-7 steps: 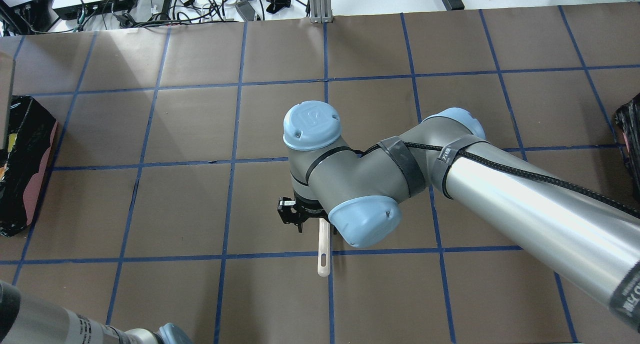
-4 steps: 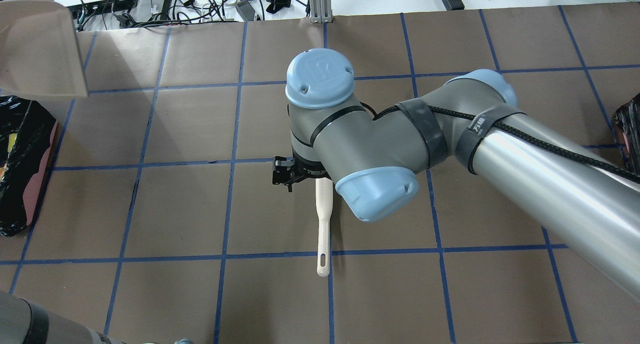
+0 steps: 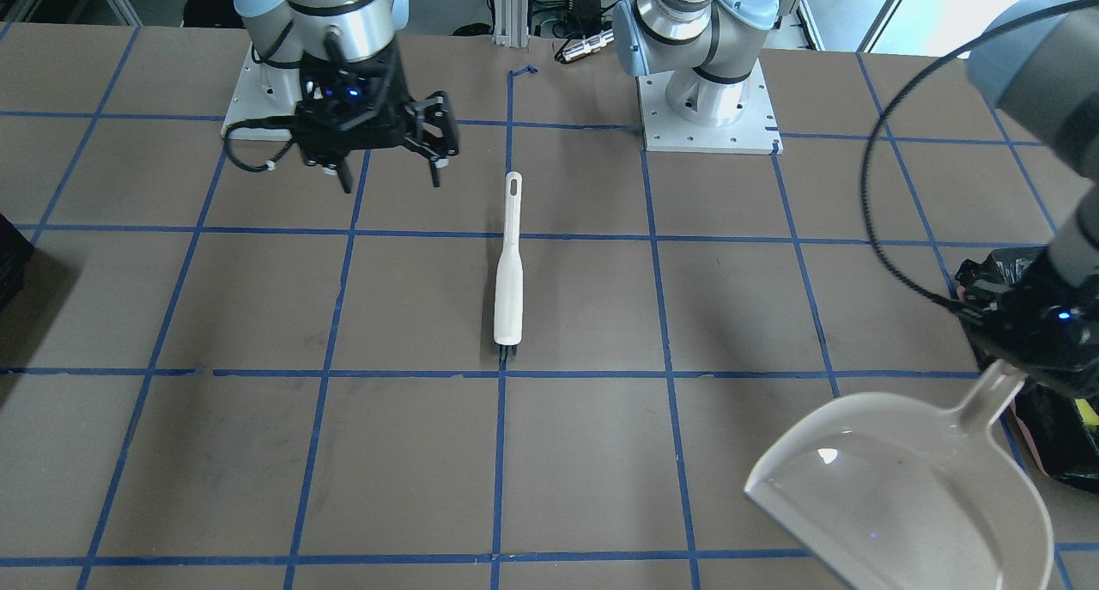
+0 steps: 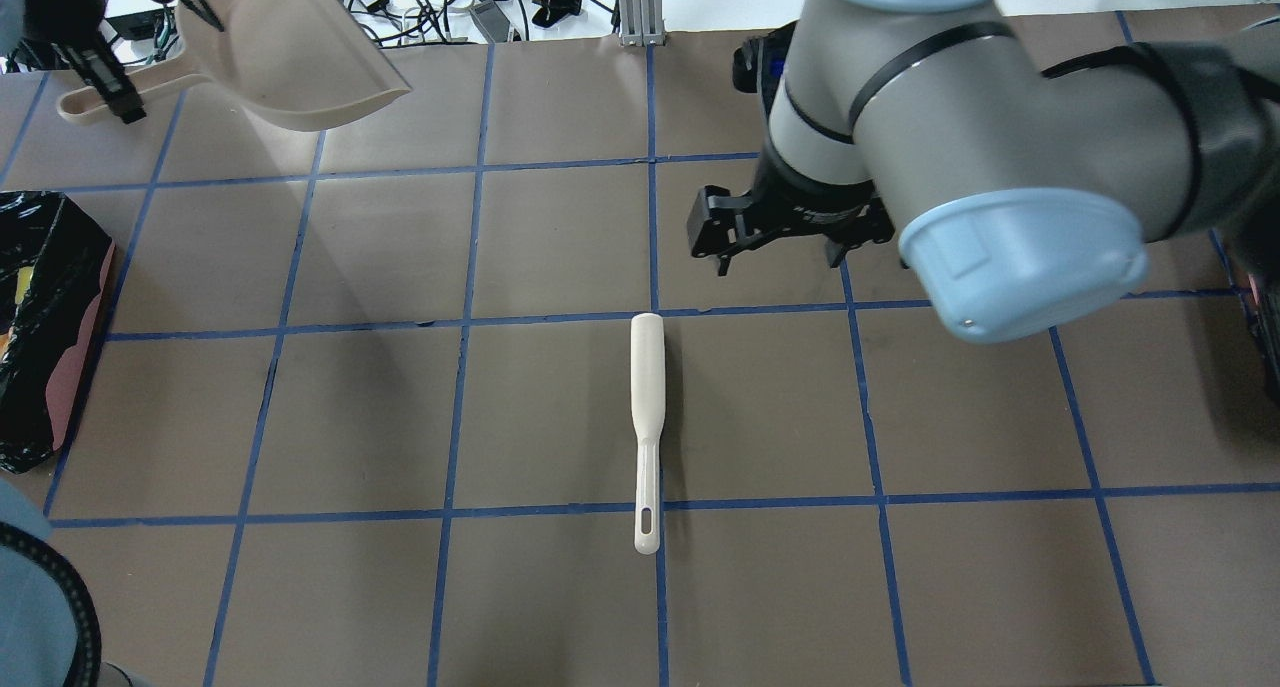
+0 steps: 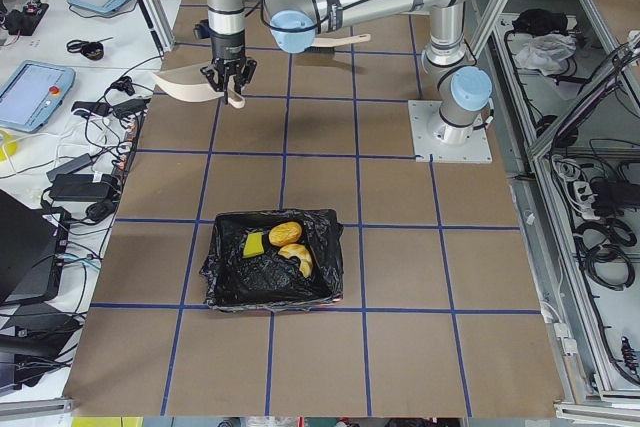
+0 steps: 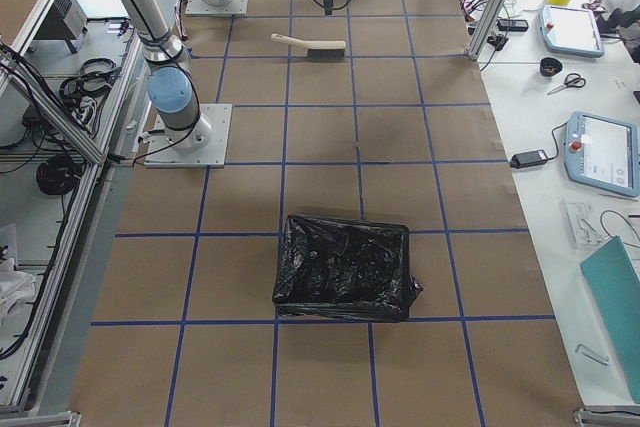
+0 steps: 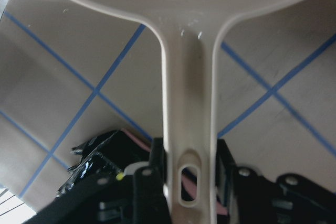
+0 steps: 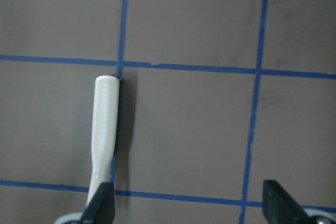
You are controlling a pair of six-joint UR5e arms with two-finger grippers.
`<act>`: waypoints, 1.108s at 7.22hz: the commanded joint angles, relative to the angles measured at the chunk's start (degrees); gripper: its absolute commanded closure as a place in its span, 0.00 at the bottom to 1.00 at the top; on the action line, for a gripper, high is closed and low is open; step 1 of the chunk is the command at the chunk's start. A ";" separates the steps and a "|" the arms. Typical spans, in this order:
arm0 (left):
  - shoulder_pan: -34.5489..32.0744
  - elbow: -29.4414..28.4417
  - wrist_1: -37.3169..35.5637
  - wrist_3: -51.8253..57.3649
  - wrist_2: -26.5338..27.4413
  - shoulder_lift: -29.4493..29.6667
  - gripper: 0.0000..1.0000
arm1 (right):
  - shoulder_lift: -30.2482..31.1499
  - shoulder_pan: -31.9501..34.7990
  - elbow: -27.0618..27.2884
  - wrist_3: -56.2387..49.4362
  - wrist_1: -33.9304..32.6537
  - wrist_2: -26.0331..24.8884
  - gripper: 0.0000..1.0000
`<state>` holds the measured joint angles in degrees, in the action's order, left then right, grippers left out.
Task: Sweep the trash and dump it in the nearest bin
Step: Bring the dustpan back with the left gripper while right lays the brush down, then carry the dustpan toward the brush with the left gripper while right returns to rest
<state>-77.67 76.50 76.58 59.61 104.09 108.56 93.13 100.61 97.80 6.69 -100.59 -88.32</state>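
My left gripper (image 7: 190, 177) is shut on the handle of a beige dustpan (image 3: 901, 495), held in the air near the table's far left (image 4: 290, 57). The dustpan looks empty. The trash lies inside the bin (image 5: 225, 282), a pinkish container with a glossy black bag: a brown lump (image 5: 286, 234), a yellow-green wedge (image 5: 255, 245) and an orange-tan slice (image 5: 297, 259). The bin also shows at the overhead view's left edge (image 4: 50, 367). My right gripper (image 3: 391, 182) is open and empty, raised above the table, right of a white brush (image 4: 647, 407) lying flat.
A second black-bagged container (image 6: 345, 267) stands at the table's right end, seen at the overhead view's right edge (image 4: 1262, 267). Cables and electronics (image 4: 300, 7) lie beyond the far edge. The brown table (image 4: 350, 417) has blue tape lines.
My right gripper has moved away from the brush, farther out and to the right; the brush stays put. The dustpan in my left gripper has swung into view at the top left, moving right.
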 commanded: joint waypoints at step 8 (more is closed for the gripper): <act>-29.11 7.70 2.70 -61.79 -17.77 6.74 1.00 | -0.41 -13.25 -13.86 -4.16 18.50 -0.01 0.00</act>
<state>-105.33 84.05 79.40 0.57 87.70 113.57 92.85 87.34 83.99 1.14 -81.84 -88.48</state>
